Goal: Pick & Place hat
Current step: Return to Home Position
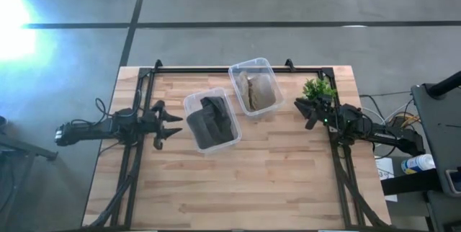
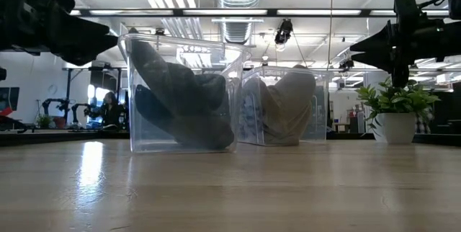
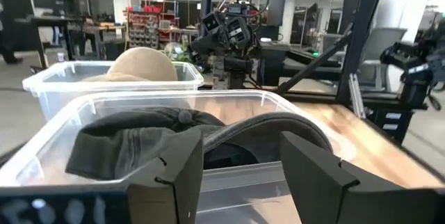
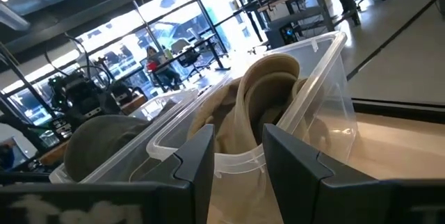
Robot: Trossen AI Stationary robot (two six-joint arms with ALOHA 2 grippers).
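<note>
A dark grey cap [image 1: 211, 119] lies in a clear plastic bin [image 1: 229, 137] at the table's middle-left; it also shows in the left wrist view [image 3: 174, 137]. A tan cap [image 1: 261, 91] lies in a second clear bin [image 1: 238, 71] farther back; it also shows in the right wrist view [image 4: 261, 106]. My left gripper [image 1: 173, 123] is open, level, just left of the dark cap's bin. My right gripper [image 1: 304, 109] is mostly shut, level, to the right of the tan cap's bin. Both are empty.
A small green plant in a white pot [image 1: 319, 89] stands at the table's far right, just behind my right gripper. A black frame rail [image 1: 216, 70] runs along the table's far edge. Bare wood [image 1: 238, 189] lies toward the near edge.
</note>
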